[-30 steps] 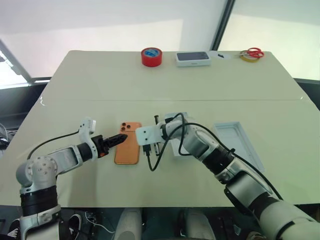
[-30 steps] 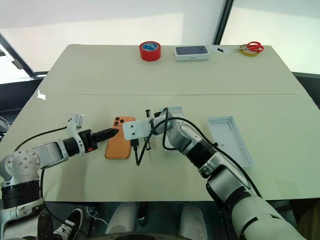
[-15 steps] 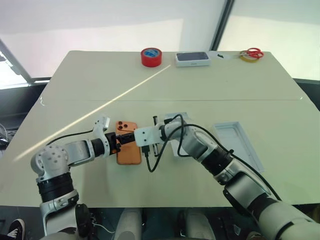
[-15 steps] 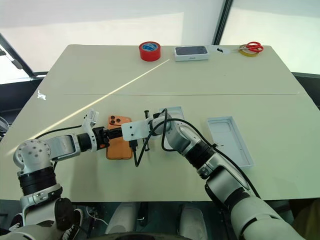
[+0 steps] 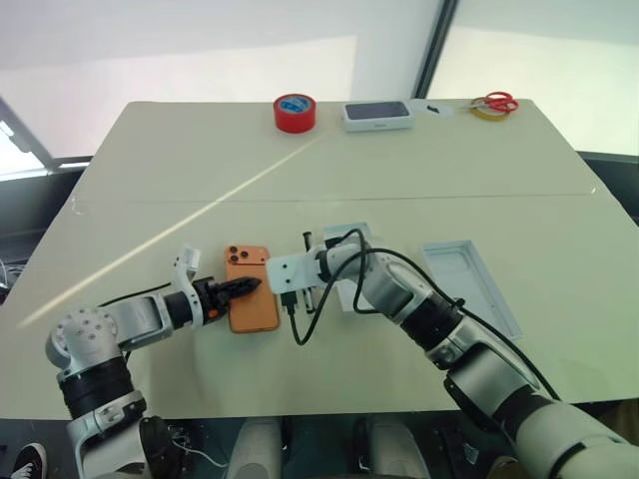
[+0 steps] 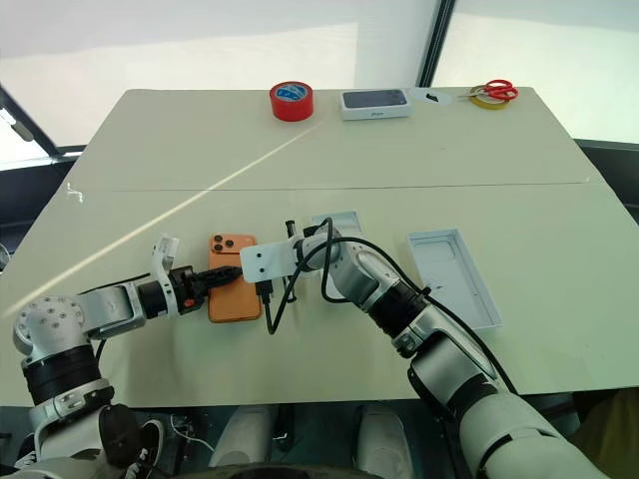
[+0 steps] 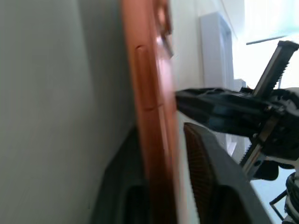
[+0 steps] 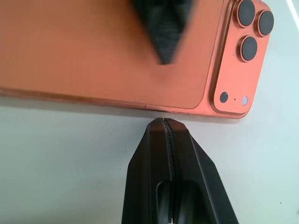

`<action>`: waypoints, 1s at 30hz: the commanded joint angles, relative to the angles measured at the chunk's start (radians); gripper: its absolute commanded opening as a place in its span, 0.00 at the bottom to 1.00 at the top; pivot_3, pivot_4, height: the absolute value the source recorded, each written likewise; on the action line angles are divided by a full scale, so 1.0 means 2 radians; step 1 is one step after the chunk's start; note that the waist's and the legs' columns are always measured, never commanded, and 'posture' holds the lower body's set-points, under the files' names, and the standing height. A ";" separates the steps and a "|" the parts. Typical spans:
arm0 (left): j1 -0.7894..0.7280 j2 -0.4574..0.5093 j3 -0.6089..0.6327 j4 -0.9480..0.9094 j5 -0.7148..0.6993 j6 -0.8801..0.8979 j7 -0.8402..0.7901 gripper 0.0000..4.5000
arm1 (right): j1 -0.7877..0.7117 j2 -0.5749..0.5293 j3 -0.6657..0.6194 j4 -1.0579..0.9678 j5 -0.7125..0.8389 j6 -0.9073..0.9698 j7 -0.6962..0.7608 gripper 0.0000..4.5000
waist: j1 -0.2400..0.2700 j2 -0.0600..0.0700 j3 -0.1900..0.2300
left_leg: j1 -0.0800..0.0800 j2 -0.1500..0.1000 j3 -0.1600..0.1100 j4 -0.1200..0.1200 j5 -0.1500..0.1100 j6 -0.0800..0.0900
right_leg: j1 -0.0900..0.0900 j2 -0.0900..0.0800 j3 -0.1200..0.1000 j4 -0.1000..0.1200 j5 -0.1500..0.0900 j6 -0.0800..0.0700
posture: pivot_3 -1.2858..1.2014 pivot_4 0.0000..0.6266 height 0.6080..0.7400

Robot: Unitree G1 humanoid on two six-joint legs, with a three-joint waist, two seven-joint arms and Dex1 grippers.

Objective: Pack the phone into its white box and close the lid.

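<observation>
While the flat orange phone [image 5: 251, 298] lies on the beige surface [image 5: 200, 180], my left gripper [image 5: 243, 287] pinches its edge to lift; right gripper [image 8: 164, 125], fingers together and empty, braces the opposite edge.

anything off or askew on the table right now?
Nothing spilled or damaged. The phone lies flat, back up, outside the white box, with the left gripper straddling its edge and the shut right gripper pressed against the opposite edge. The lid sits apart to the right, inside up. Tape roll and scissors lie along the far edge.
</observation>
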 commanded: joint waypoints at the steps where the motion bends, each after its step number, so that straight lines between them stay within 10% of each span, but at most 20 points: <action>1: -0.001 0.004 0.003 -0.012 -0.016 0.004 0.002 0.30 | -0.005 0.001 0.000 -0.003 -0.002 -0.005 -0.002 0.00 | 0.000 0.000 0.000 | 0.000 0.000 0.000 0.000 0.000 0.000 | 0.000 0.000 0.000 0.000 0.000 0.000 | 0.52 0.24 1.00; 4: -0.004 0.003 0.004 -0.010 -0.026 0.004 0.007 0.30 | -0.005 0.000 -0.001 -0.001 -0.002 -0.007 -0.004 0.00 | 0.000 0.000 0.000 | 0.000 0.000 0.000 0.000 0.000 0.000 | 0.000 0.000 0.000 0.000 0.000 0.000 | 0.52 0.24 1.00; 8: -0.009 -0.004 0.013 0.002 -0.042 0.004 0.017 0.01 | -0.007 0.000 -0.003 -0.001 -0.002 -0.013 -0.008 0.00 | 0.001 0.000 0.000 | 0.000 0.000 0.000 -0.001 0.000 0.000 | -0.001 0.000 0.001 0.000 0.000 0.000 | 0.52 0.24 1.00; 16: -0.009 -0.005 0.030 -0.004 -0.064 -0.003 0.005 0.01 | -0.009 0.044 -0.137 -0.060 0.172 0.042 0.006 0.00 | 0.000 -0.003 0.002 | -0.001 0.000 0.001 -0.003 0.001 -0.001 | -0.001 0.000 0.002 0.000 0.000 0.000 | 0.52 0.24 1.00; 23: -0.002 -0.011 0.021 -0.031 -0.079 -0.043 -0.007 0.00 | 0.078 -0.093 -0.147 -0.204 0.258 0.065 0.142 0.64 | 0.009 -0.006 0.003 | -0.001 0.000 0.001 -0.003 0.001 -0.001 | -0.002 0.000 0.001 -0.002 0.000 0.000 | 0.52 0.24 1.00; 30: 0.000 -0.008 0.006 -0.029 -0.094 -0.060 -0.014 0.00 | 0.197 -0.250 -0.165 -0.234 0.250 -0.080 0.198 0.64 | 0.011 -0.006 0.003 | -0.003 0.000 0.003 -0.003 0.001 -0.001 | -0.003 0.000 0.002 -0.002 0.000 -0.001 | 0.52 0.24 1.00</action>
